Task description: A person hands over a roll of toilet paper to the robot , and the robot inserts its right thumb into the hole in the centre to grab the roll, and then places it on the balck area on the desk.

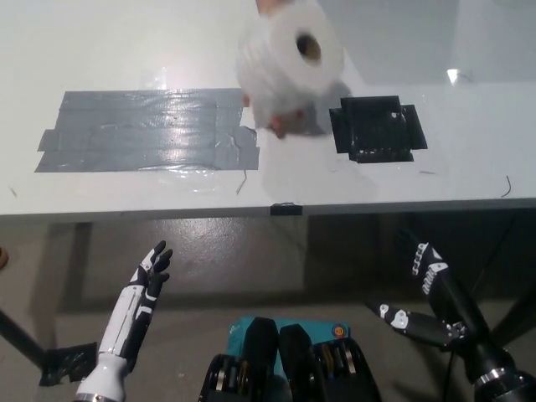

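Head view, as I log it: toilet paper roll (291, 67) held by a person's fingers (277, 127) above the desk (251, 188), beside the black area (377, 127), well apart from my open right hand (423, 293); left hand (151, 276) open, low.

No legible text, label or number anywhere.

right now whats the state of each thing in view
toilet paper roll: held up above the desk by a person's hand, hole facing the camera
black area: bare
grey taped patch: bare
left hand: open, low, below the desk edge
right hand: open, low, holding nothing
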